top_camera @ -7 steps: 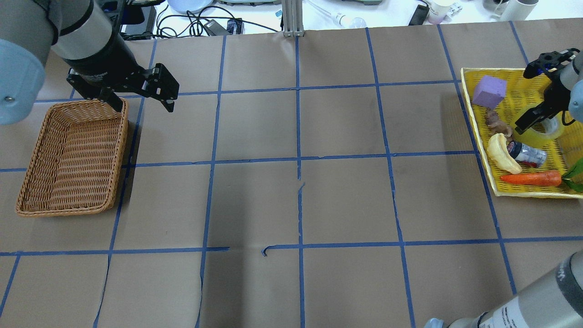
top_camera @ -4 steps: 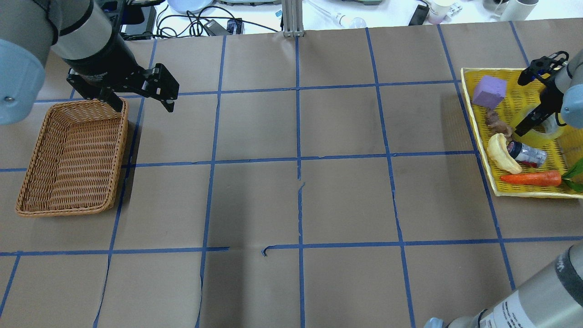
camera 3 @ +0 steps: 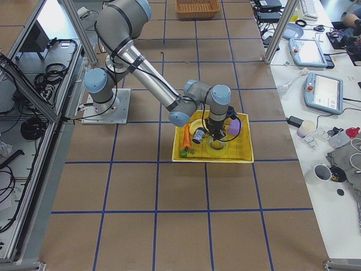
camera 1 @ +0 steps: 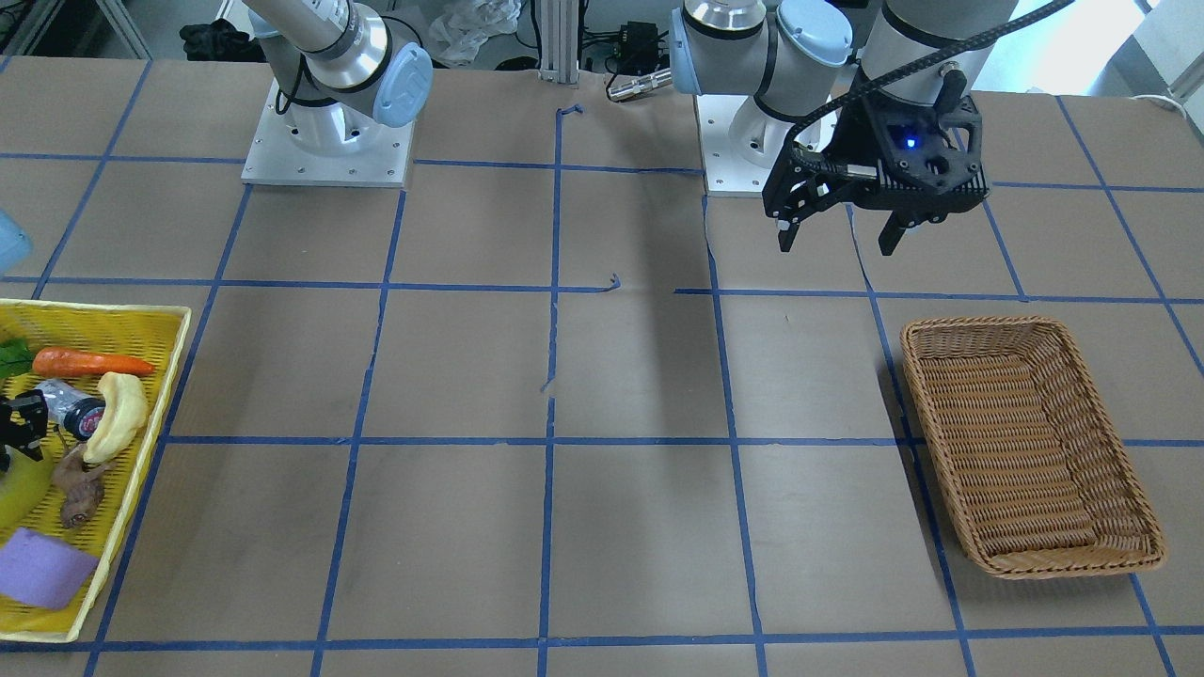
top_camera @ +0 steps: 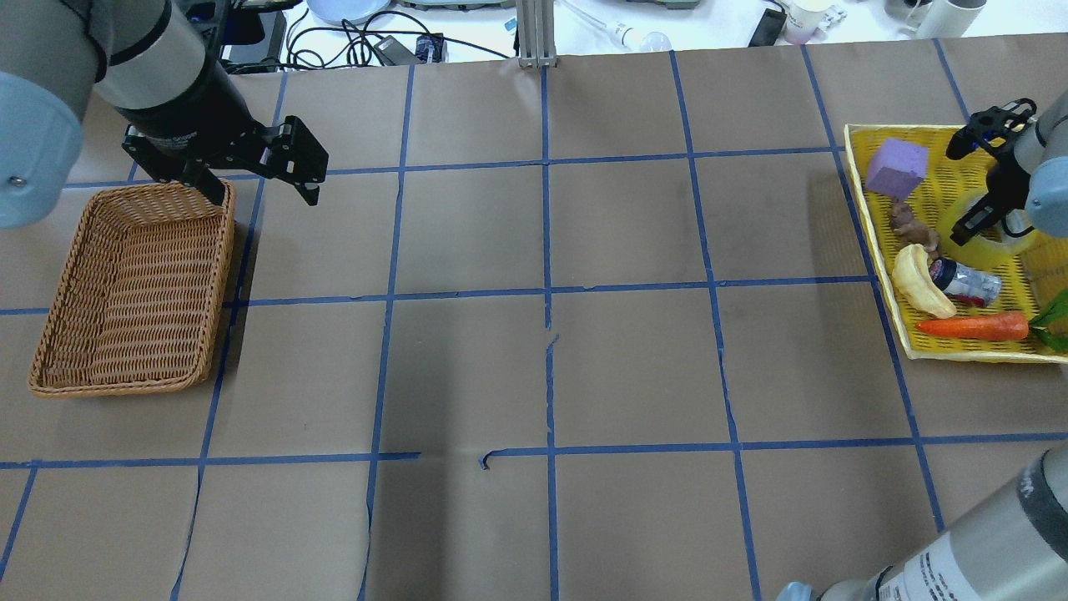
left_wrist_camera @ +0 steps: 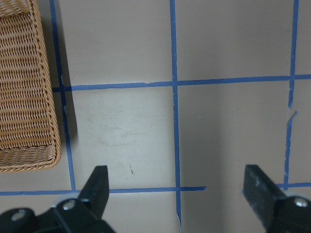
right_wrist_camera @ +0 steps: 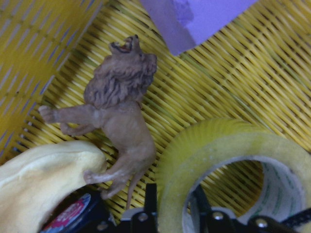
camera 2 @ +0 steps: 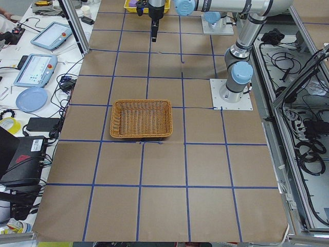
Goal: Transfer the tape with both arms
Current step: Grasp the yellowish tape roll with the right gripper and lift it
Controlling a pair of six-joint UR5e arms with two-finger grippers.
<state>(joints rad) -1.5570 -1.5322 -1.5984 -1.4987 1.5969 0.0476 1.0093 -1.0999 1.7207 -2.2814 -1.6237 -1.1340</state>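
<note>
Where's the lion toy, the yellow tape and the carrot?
lion toy [right_wrist_camera: 121, 124], right wrist view, on its body.
tape [right_wrist_camera: 214, 145], right wrist view, on its yellow outer band.
carrot [top_camera: 972, 326], overhead view, middle of its orange root.

Brown-paper counter [top_camera: 634, 367], blue grid lines [top_camera: 546, 209]. White side bench [camera 2: 20, 49] along left edge of exterior left view, carrying tablets [camera 2: 50, 36] and cables [camera 2: 64, 82]. Aluminium post [top_camera: 534, 33] top centre overhead.

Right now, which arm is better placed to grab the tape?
Right. The right claw is down in the yellow tray, straddling the wall of the tape, one finger inside the core, one outside. The left claw hangs open over bare table beside the wicker basket, at the opposite end.
</note>
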